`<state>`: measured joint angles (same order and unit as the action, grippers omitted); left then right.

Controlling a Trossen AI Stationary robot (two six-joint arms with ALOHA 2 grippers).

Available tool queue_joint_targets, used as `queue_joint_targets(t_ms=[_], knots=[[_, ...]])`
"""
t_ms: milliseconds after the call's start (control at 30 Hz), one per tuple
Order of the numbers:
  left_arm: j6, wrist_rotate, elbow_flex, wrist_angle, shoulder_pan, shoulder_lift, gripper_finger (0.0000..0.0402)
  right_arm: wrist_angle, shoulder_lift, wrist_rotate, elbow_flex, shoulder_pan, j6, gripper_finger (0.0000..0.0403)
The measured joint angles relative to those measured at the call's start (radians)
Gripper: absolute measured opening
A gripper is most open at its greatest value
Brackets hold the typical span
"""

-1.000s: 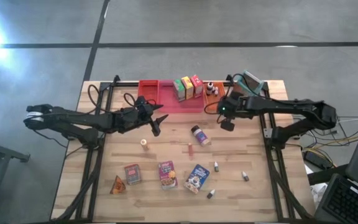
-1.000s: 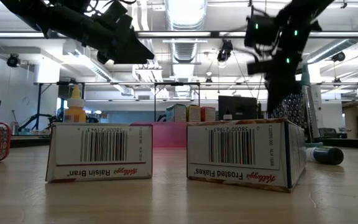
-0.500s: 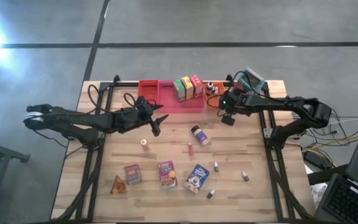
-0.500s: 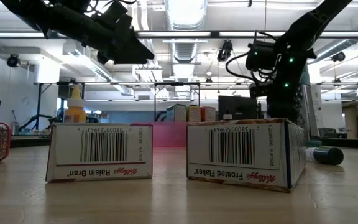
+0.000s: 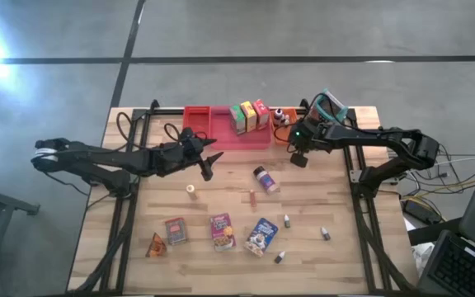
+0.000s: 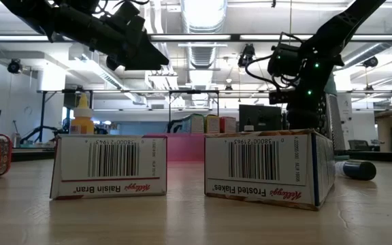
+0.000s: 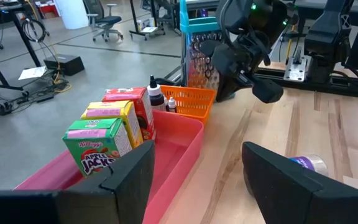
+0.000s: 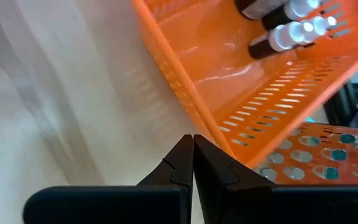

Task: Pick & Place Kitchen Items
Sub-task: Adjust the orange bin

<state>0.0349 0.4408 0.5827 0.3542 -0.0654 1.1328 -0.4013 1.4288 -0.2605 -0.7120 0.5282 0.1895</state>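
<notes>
My left gripper (image 5: 208, 167) hangs open and empty above the table, near the red tray (image 5: 213, 132); its own view (image 7: 194, 180) looks along the tray. Green, yellow and red boxes (image 5: 250, 115) stand in the tray's right end. My right gripper (image 5: 298, 157) is shut and empty, just near of the orange basket (image 8: 260, 74), which holds small bottles (image 8: 291, 28). A jar (image 5: 264, 177), three boxes (image 5: 221, 232), an orange wedge (image 5: 156, 245) and several tiny bottles (image 5: 287, 219) lie on the table.
A teal-handled grater (image 5: 332, 106) stands at the far right behind the basket. A black frame runs along the table's far and side edges. Raisin Bran (image 6: 111, 165) and Frosted Flakes (image 6: 267, 167) boxes lie close to the low camera.
My right gripper has gone a little toward the table's far edge, nearer the orange basket, still shut.
</notes>
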Motion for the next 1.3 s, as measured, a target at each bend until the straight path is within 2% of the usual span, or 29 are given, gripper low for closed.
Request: queue_joint_targets(t_ms=[367, 667, 867, 1300], knots=[[0.000, 0.002, 0.000, 0.000, 0.001, 0.000, 0.0248, 0.076, 0.002, 0.087, 0.002, -0.005, -0.008, 0.0008], [0.000, 0.002, 0.000, 0.000, 0.000, 0.000, 0.0248, 0.105, 0.001, 0.094, 0.003, -0.006, -0.007, 0.0008], [-0.001, 0.001, 0.000, 0.000, 0.000, 0.000, 0.0248, 0.164, 0.001, 0.158, 0.003, -0.008, -0.018, 0.0008], [-0.001, 0.001, 0.000, 0.000, 0.000, 0.000, 0.0247, 0.216, 0.000, 0.165, 0.004, -0.030, -0.050, 0.0008]])
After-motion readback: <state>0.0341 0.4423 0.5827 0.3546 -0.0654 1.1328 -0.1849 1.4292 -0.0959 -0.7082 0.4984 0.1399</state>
